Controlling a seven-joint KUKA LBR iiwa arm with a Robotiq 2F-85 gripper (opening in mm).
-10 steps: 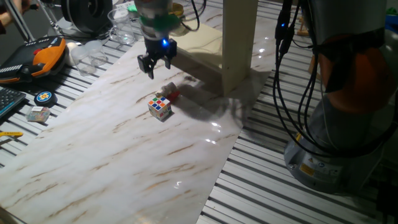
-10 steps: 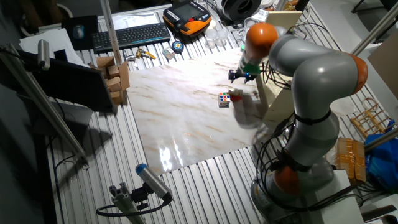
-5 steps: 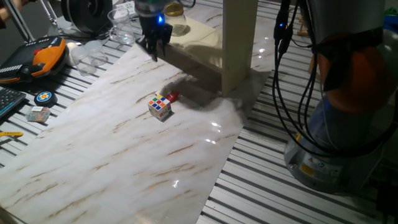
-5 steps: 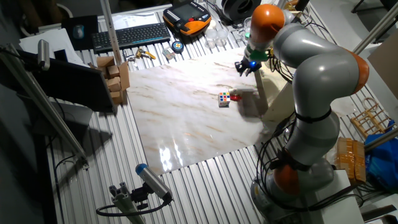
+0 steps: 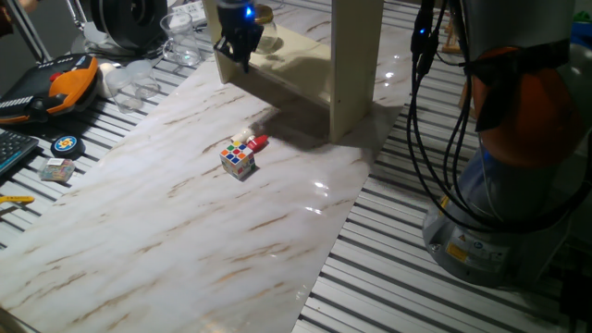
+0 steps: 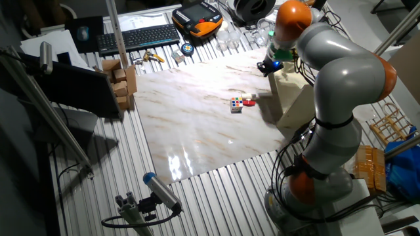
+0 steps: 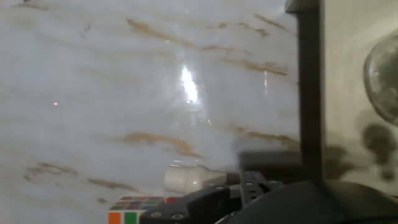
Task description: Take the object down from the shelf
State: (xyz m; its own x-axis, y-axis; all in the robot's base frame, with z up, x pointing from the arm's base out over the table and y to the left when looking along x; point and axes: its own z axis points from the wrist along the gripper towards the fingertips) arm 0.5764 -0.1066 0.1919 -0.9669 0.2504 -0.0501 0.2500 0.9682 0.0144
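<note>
A colour cube, a small white bottle and a red object lie close together on the marble worktop — off the shelf. Beyond them the claw hangs at the shelf's board, probably for the glass object there; its opening I cannot tell.

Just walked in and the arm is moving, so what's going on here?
A robot arm is working at a marble-patterned table, and its gripper is up at the edge of the cream shelf, near a glass jar on its board. It holds nothing that can be seen; whether the fingers are open is unclear. A puzzle cube, a small white bottle and a red object lie on the table in front of the shelf.
</note>
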